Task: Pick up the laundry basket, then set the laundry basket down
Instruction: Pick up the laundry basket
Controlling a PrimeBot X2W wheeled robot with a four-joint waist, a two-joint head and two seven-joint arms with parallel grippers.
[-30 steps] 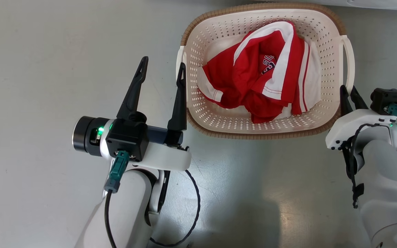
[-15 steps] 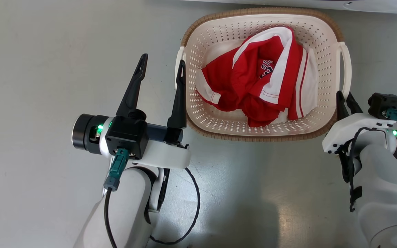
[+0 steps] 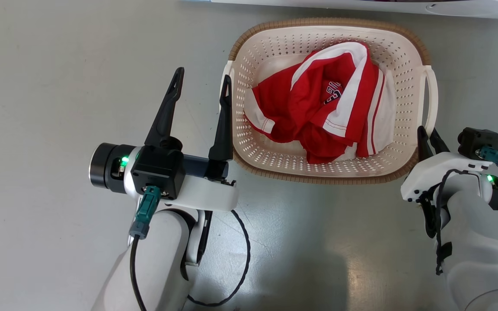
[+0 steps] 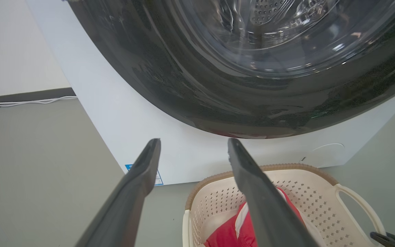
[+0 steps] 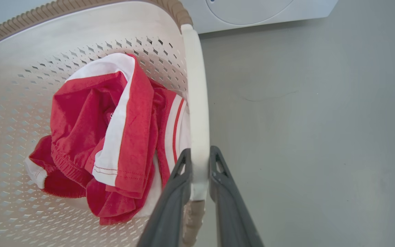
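So the laundry basket sits on the grey floor right in front of the washing machine, though I honestly can't tell whether its base is actually touching the floor or just clear of it. It's upright, brown rim on top, and there's a crumpled red and white garment lying inside, roughly in the middle. The right gripper has its two fingers drawn in close with the near end of the basket's right handle pinched between them, one finger on the inner side and one on the outer side, both pressed against the white loop. In the head view that same gripper is at the basket's near right corner. On the other side, the left gripper is spread wide with nothing in it. Its inner finger lines up over the left handle in the head view, and the outer finger is out over bare floor. The left wrist view puts those fingers above the basket's left edge, pointing at the machine's dark round door; contact there I can't make out.
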